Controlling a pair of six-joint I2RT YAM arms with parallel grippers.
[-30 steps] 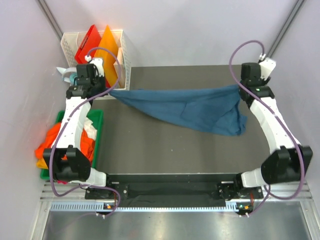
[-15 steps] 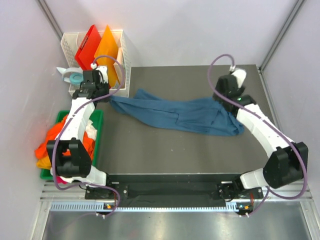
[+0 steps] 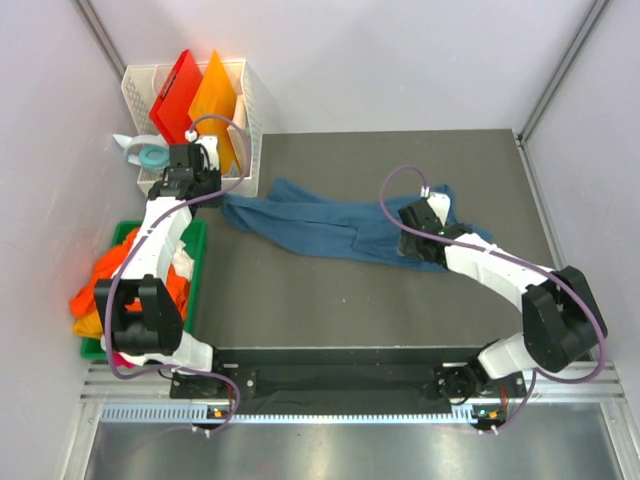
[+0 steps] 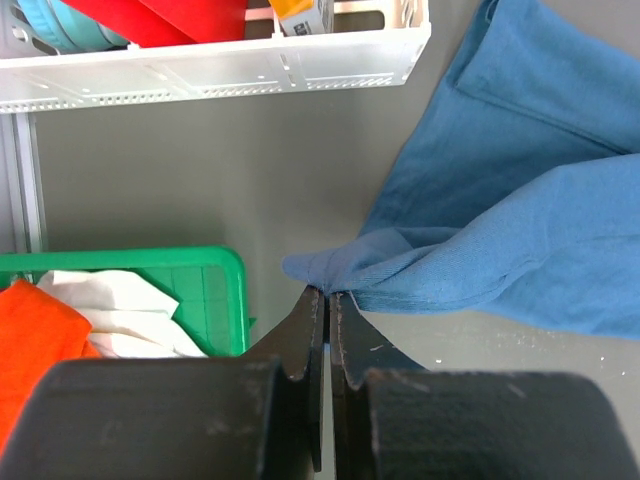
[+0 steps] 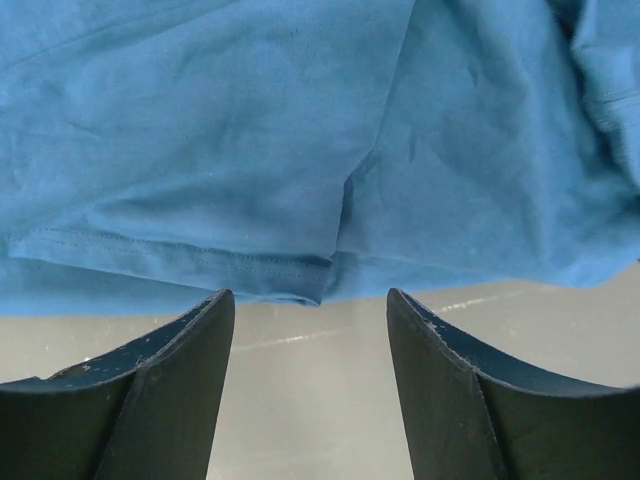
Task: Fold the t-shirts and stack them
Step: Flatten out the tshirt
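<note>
Teal-blue t-shirt (image 3: 330,225): lies crumpled and stretched sideways across the far half of the dark table (image 3: 350,300), from just beside the white basket (image 3: 252,130) to right of centre.

Left gripper (image 4: 327,295): jaws fully closed, pinching the shirt's left corner at the fingertips; the corner sits near the far right corner of the green bin (image 4: 200,265) and in front of the basket.

Right gripper (image 5: 308,295): jaws spread apart, holding nothing; it hangs over the shirt's right portion, with a stitched hem and a fold edge lying between the fingers (image 5: 170,370); bare table shows below the hem.

Green bin: stands at the table's left edge; it contains an orange t-shirt (image 3: 95,290) and a white t-shirt (image 4: 120,310), both bunched.

White basket: stands at the far left corner; it holds a red board (image 3: 175,85) and an orange board (image 3: 215,95), both upright and tilted.
</note>
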